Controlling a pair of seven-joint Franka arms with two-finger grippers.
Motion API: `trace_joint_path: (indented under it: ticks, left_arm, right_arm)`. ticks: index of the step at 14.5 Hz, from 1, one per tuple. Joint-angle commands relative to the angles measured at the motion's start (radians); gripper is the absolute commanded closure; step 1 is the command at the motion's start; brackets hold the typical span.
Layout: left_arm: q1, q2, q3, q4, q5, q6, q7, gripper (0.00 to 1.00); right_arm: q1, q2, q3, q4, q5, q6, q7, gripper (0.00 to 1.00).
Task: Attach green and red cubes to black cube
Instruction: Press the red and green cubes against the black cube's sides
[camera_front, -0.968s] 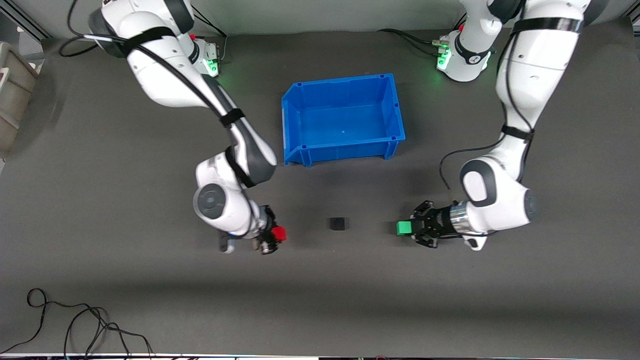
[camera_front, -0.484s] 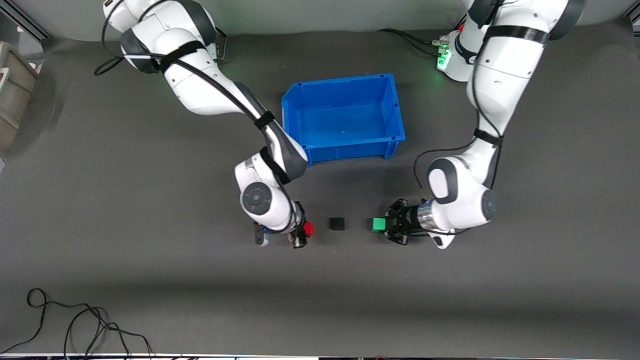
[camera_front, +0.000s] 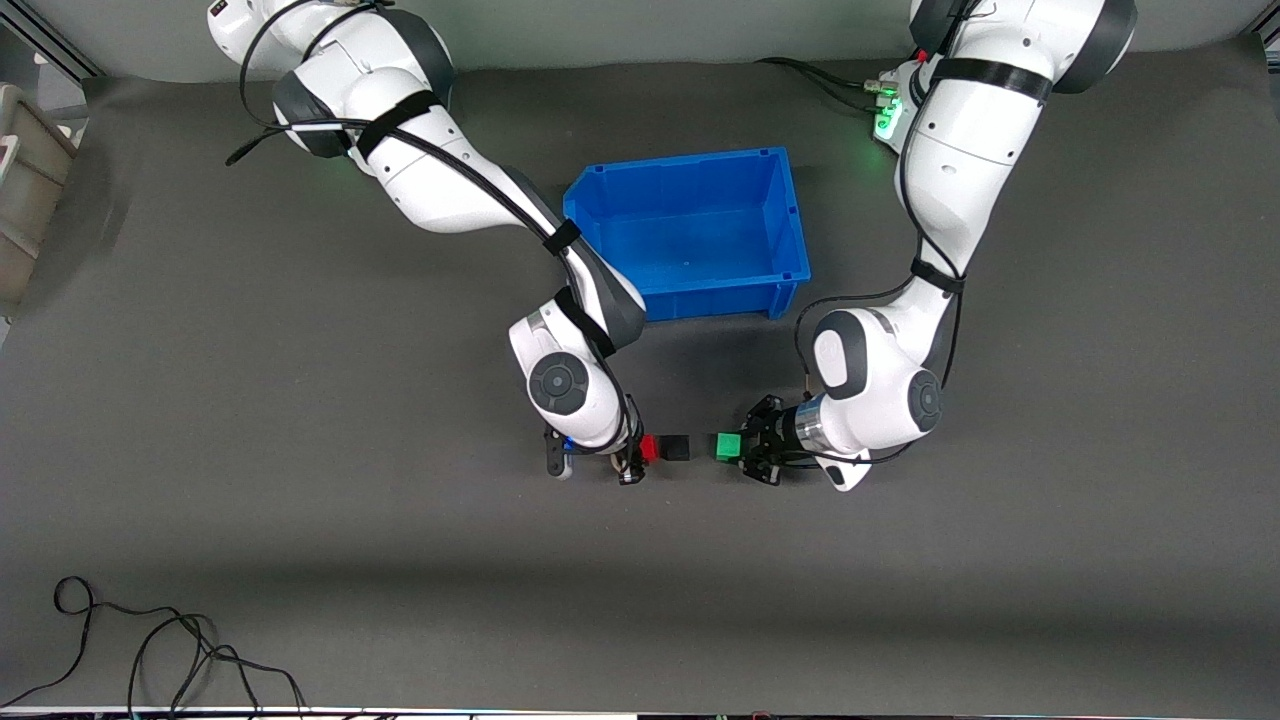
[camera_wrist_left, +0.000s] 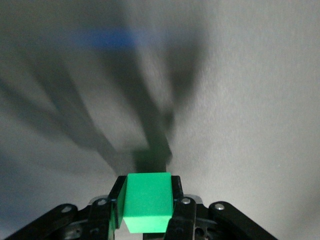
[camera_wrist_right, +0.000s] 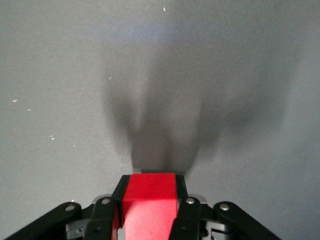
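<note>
The black cube (camera_front: 678, 447) sits on the dark bench (camera_front: 300, 450), nearer the front camera than the blue bin (camera_front: 800, 225) and roughly in line with the bin's middle.

The right gripper (camera_front: 640, 455) is low beside the black cube, on the side toward the right arm's end of the bench, and it is clamped on the red cube (camera_front: 649, 447). In the front view the red cube appears to touch the black cube's side — or to stand just beside it; no gap shows between them. The right wrist view shows the same red cube (camera_wrist_right: 150, 205) pinched between the two black fingers (camera_wrist_right: 184, 215), with grey bench surface and the fingers' shadow ahead of it.

The left gripper (camera_front: 745, 452) is low on the side toward the left arm's end of the bench, and it is clamped on the green cube (camera_front: 727, 445). A strip of bare bench separates the green cube from the black cube, so the two are near but apart. In the left wrist view the green cube (camera_wrist_left: 147, 201) is held between the fingers (camera_wrist_left: 176, 212) (the cube sits square, one flat face forward), with a blurred blue streak higher in the picture.

The three cubes lie in one row across the bench — red, black, green.
</note>
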Motion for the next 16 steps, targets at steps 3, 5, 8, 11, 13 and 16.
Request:
trace_joint_path:
  ticks: [3,5,8,11,13,16]
  left_arm:
    - [-0.053,0.039,0.017,0.044,-0.023,0.054,-0.028,0.95]
    - [-0.063,0.041,0.017,0.046,-0.025,0.056,-0.028,0.95]
    - [-0.071,0.044,0.017,0.051,-0.028,0.056,-0.035,0.95]
    - [-0.079,0.045,0.017,0.058,-0.028,0.056,-0.052,0.95]
    - [-0.08,0.045,0.017,0.063,-0.027,0.056,-0.065,0.95]
    - [-0.089,0.045,0.017,0.066,-0.028,0.058,-0.068,0.95]
  right_arm:
    - [0.024,0.04,-0.013,0.046,0.007,0.019,0.028,1.0]
    - [0.025,0.048,-0.014,0.046,0.007,0.019,0.028,1.0]
    - [0.025,0.054,-0.013,0.047,0.007,0.043,0.031,1.0]
    - [0.024,0.06,-0.011,0.049,0.008,0.061,0.031,1.0]
    - [0.022,0.06,-0.011,0.047,0.009,0.084,0.027,0.78]
    - [0.022,0.06,-0.014,0.047,0.007,0.086,0.019,0.0]
